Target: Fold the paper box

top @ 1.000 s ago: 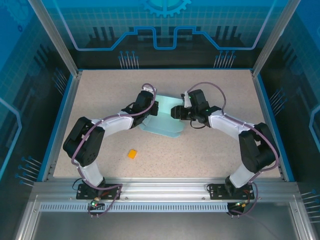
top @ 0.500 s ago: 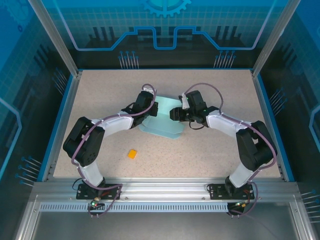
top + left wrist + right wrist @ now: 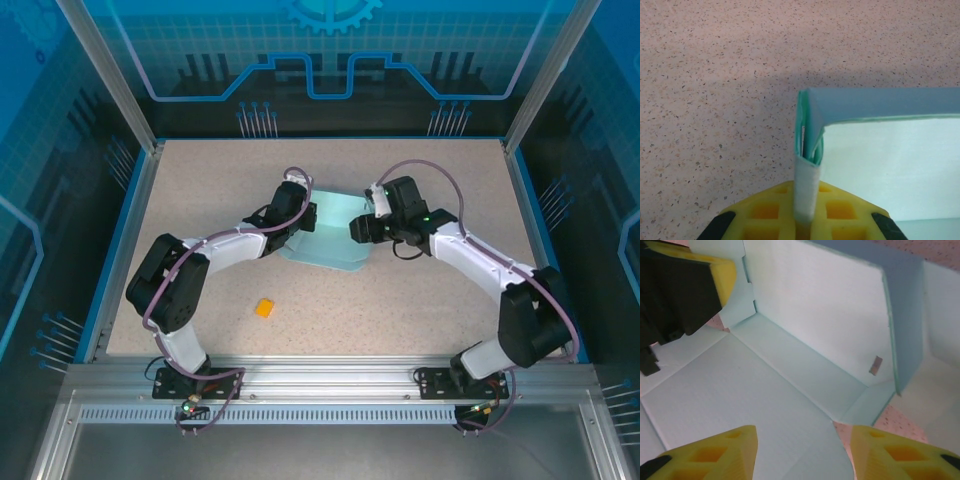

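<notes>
While left end effector (image 3: 805,215) stays clamped on the box (image 3: 335,255) wall, right end effector (image 3: 802,452), jaws apart, shifts back slightly; folding remains unfinished.

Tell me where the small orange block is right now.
In the top view, the orange block lies on the table, left of centre, between the paper box and the left arm's base.
</notes>
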